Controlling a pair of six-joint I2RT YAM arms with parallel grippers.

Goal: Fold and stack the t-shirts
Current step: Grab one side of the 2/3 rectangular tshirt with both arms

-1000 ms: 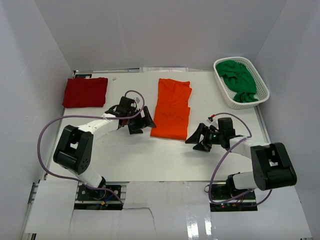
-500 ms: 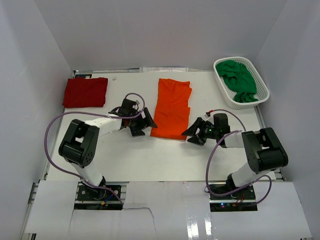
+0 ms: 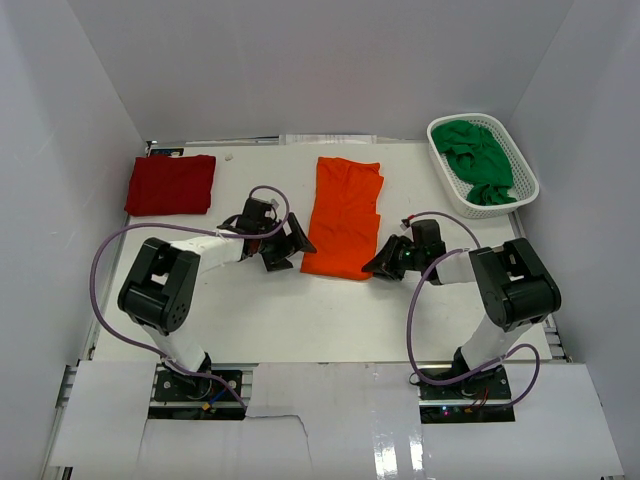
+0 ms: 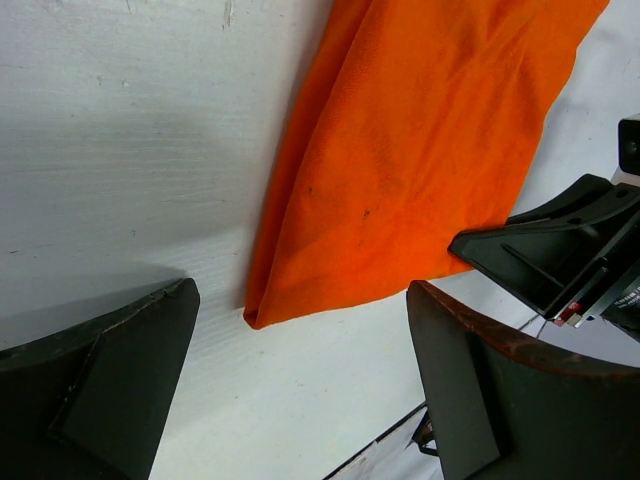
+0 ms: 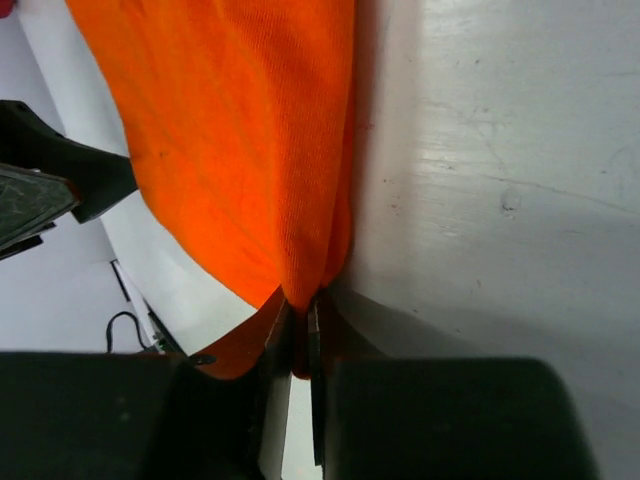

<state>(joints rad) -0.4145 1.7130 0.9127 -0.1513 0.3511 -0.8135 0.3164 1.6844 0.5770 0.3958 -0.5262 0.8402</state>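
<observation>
The orange t-shirt (image 3: pixel 343 215) lies mid-table, folded into a long strip. My right gripper (image 3: pixel 383 262) is shut on its near right corner; in the right wrist view the cloth (image 5: pixel 230 140) is pinched between the closed jaws (image 5: pixel 300 322). My left gripper (image 3: pixel 286 247) stands wide open at the near left corner. In the left wrist view that corner (image 4: pixel 252 315) lies just ahead of the gap (image 4: pixel 305 345), untouched. A dark red t-shirt (image 3: pixel 170 184) lies folded at the back left. A green t-shirt (image 3: pixel 478 160) is bunched in the basket.
The white mesh basket (image 3: pixel 524 190) stands at the back right, near the right wall. White walls close in the table on three sides. Purple cables loop beside both arms. Bare tabletop (image 3: pixel 300 310) lies between the orange shirt and the arm bases.
My right gripper slid left to the orange shirt's near right corner and closed on it. The left gripper edged slightly closer to the near left corner and stayed open.
</observation>
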